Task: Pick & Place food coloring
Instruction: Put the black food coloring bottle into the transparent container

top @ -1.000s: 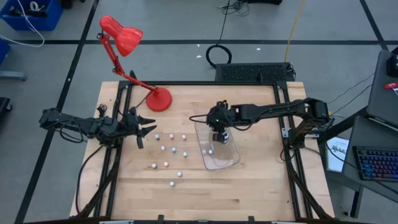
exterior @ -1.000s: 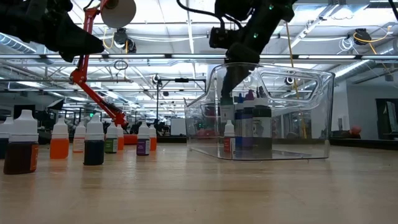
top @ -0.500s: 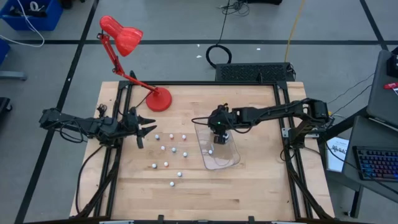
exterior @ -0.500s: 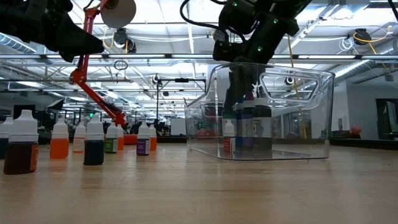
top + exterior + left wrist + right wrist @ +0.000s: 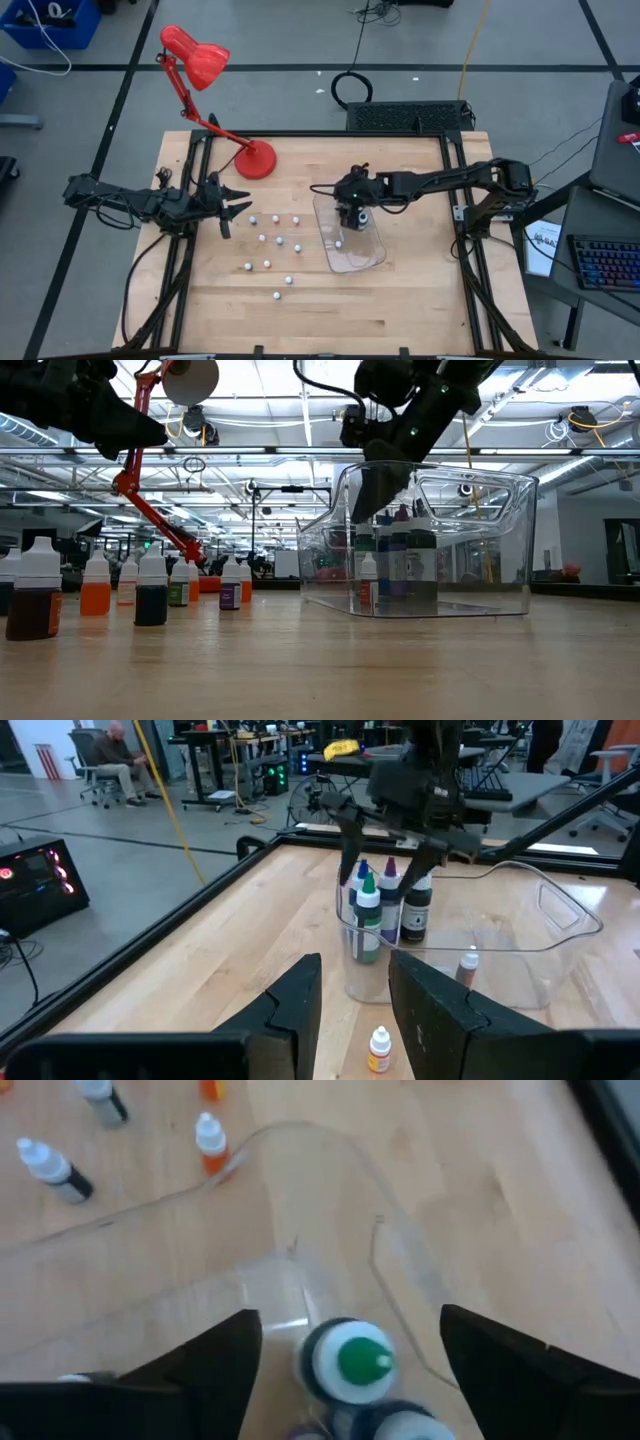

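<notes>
Since a moment ago, the right gripper [image 5: 385, 495] has let go of a green-topped bottle [image 5: 350, 1360] and its jaws now stand wide open, one on each side of it. Going from big to small: the wooden bench [image 5: 400, 300] holds a red lamp [image 5: 200, 60], then a clear tray [image 5: 365, 255], then the food coloring. Some bottles [image 5: 385, 905] stand upright, packed together at one end of the tray, under the right gripper. A tiny one [image 5: 468, 965] stands alone further along inside it. The other little bottles [image 5: 272, 240] are still out on the bench, between the tray and the left gripper [image 5: 232, 205]. That one waits at the left side of the bench, jaws a bit apart and holding nothing. To do this step well, I think the right gripper should lift straight up, so the open jaws do not bump the bottles or the tray wall and knock them over.
</notes>
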